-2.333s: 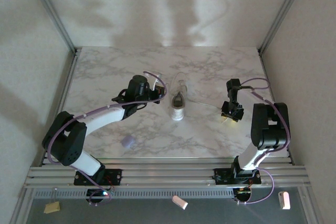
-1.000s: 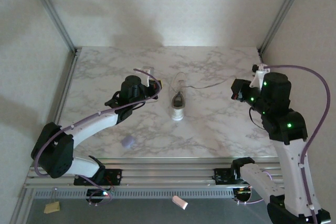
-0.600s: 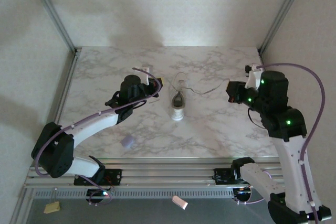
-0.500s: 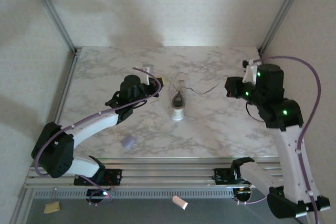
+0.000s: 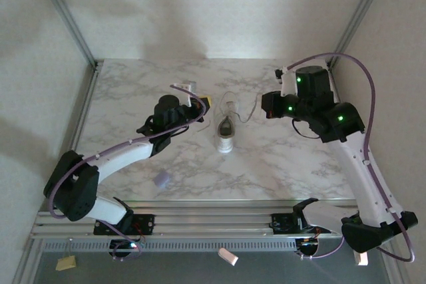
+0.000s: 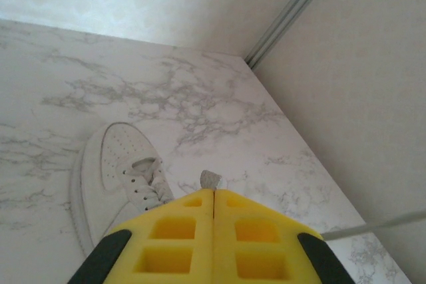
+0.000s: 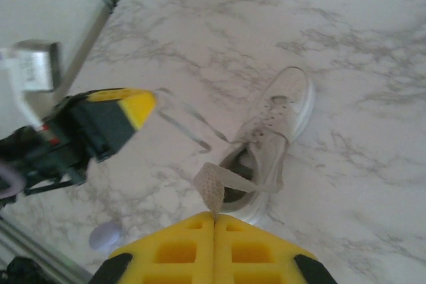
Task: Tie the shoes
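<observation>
Both clamping laces (image 7: pixel 212 187), left end effector (image 6: pixel 213 194), right end effector (image 7: pixel 214 219) now nearer sneaker (image 5: pixel 226 134).

- shoe (image 5: pixel 226 135): small white low-top, white sole, grey lining; stands upright on its sole mid-table, toe to 12 o'clock, heel to 6.
- laces (image 7: pixel 210 188): thin, white, untied; ends pulled out toward 10 and 2 o'clock.

The right arm (image 5: pixel 359 157) rose from its folded crouch at the right edge of the counter (image 5: pixel 279 171) and swung inward. The right hand (image 5: pixel 266 106), pinching a lace (image 7: pixel 212 187), travelled close to the sneaker (image 5: pixel 226 134), and that lace, earlier pulled taut, went slack. The left hand (image 5: pixel 207 102) rose slightly.
</observation>
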### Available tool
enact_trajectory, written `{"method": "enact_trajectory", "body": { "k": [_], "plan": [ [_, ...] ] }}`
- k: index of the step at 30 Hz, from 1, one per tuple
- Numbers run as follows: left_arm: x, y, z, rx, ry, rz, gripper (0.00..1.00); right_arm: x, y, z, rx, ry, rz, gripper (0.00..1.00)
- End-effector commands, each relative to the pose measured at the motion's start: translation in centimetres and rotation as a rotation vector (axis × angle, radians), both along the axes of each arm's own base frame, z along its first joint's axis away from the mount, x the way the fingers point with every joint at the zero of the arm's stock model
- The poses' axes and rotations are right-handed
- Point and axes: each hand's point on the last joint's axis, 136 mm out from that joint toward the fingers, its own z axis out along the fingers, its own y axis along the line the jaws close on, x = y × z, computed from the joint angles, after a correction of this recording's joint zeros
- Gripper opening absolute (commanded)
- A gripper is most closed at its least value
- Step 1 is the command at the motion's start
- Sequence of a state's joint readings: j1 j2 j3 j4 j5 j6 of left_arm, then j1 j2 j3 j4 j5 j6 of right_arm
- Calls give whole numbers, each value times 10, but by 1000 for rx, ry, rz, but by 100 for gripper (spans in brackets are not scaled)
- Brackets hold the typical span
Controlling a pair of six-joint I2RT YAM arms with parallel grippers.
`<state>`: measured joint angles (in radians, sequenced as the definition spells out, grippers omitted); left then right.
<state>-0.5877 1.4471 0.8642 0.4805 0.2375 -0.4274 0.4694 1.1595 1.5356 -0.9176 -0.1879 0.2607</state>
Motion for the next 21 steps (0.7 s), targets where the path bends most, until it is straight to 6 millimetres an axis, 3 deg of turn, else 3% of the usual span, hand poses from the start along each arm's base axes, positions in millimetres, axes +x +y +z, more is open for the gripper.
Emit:
{"method": "enact_trajectory", "body": {
  "k": [1,7,14,17,21],
  "plan": [
    [8,-12,17,-57,-1,-15,0,-19,19,8,-13,-42,133,0],
    [16,-23,20,-122,49,-29,0,-53,54,9,85,-59,359,0],
    [21,-34,23,-170,97,-57,0,-60,100,19,201,-113,536,0],
    [23,-37,24,-199,123,-68,0,-55,121,6,210,-146,576,0],
    [27,-35,23,-229,153,-80,0,-44,137,-29,201,-166,582,0]
  ]
}}
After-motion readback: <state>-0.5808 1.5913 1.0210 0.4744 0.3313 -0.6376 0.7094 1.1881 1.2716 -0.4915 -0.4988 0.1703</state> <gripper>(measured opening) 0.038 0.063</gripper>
